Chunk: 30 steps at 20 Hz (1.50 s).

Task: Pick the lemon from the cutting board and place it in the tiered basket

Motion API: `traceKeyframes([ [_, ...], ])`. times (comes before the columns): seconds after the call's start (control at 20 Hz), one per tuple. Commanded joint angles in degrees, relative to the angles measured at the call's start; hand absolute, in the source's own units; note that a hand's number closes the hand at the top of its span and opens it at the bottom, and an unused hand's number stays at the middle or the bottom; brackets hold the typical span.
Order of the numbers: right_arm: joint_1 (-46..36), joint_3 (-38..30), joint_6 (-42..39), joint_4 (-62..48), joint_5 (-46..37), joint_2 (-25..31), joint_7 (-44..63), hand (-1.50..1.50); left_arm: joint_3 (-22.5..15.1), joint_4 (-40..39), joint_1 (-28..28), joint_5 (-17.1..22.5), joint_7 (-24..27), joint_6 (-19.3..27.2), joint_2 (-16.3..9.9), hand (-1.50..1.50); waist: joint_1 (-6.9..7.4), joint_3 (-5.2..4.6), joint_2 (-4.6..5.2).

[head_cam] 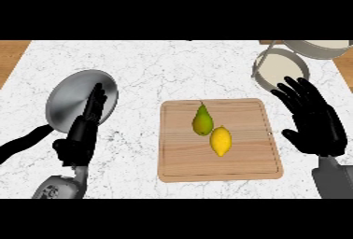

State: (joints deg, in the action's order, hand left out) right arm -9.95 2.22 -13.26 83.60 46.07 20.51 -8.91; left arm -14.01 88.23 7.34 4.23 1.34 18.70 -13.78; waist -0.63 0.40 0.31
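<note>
Room to move is what you have most of at the near side: the white marbled counter (172, 65) lies bare in front of and behind the pale rectangular wooden cutting board (219, 139), and a broad strip of open stone runs between the board's left edge and your left hand (81, 135). The board's right edge sits close to your right hand (314, 121), with only a narrow gap of counter between them.

Your yellow oval lemon (221, 140) lies on the board, slightly right of its middle, long axis running roughly toward you. It touches or nearly touches the green pear (202, 120), which lies just beyond and to its left, stem pointing away. Your right hand stands to the lemon's right, apart from it, off the board; its fingers are spread and straight, back facing the view, holding nothing. Your left hand is well apart from the lemon, on the far side of the open strip; its fingers are straight and together, pointing away from you, and they overlap the round grey metal pan (81, 99) that sits at the counter's left.

The pale wire-framed tiered basket (279, 67) stands at the far right corner, just beyond your right hand's fingertips, its upper tier cut off by the top edge. Brown wooden floor (12, 53) shows past the counter's left edge.
</note>
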Motion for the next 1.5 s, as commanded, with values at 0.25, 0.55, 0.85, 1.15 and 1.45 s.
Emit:
traceKeyframes([
  [0.25, 4.0, -5.7, -15.3, 3.9, -9.5, 21.0, 0.6, -1.50, -0.8, -2.0, 1.7, -3.3, -1.6, 2.9, 2.1, 0.00, -0.97, -0.47, -0.47],
  [0.55, -0.3, -2.6, -13.3, 16.7, -27.6, 33.2, 6.2, -1.50, -0.5, 0.6, 2.0, -2.7, -3.7, 2.5, 1.7, 0.00, 0.25, -0.64, -0.94],
  [0.85, -2.8, 4.1, -9.1, 31.8, -36.2, 36.8, 22.2, -1.50, -0.7, 0.5, 0.2, -2.5, -1.8, 1.3, 1.7, 0.00, 0.67, -0.62, -0.74],
  [1.15, -11.7, 15.7, -6.8, 40.5, -38.1, 31.4, 44.5, -1.50, 0.3, -0.3, 5.1, -3.5, -6.6, 1.1, 1.6, 0.00, 1.65, -0.56, -0.34],
  [1.45, -19.2, 21.4, -9.7, 37.0, -42.2, 21.5, 54.0, -1.50, -0.1, 3.9, 0.5, -4.5, -5.8, 0.4, 2.7, 0.00, 1.35, -0.44, -0.36],
])
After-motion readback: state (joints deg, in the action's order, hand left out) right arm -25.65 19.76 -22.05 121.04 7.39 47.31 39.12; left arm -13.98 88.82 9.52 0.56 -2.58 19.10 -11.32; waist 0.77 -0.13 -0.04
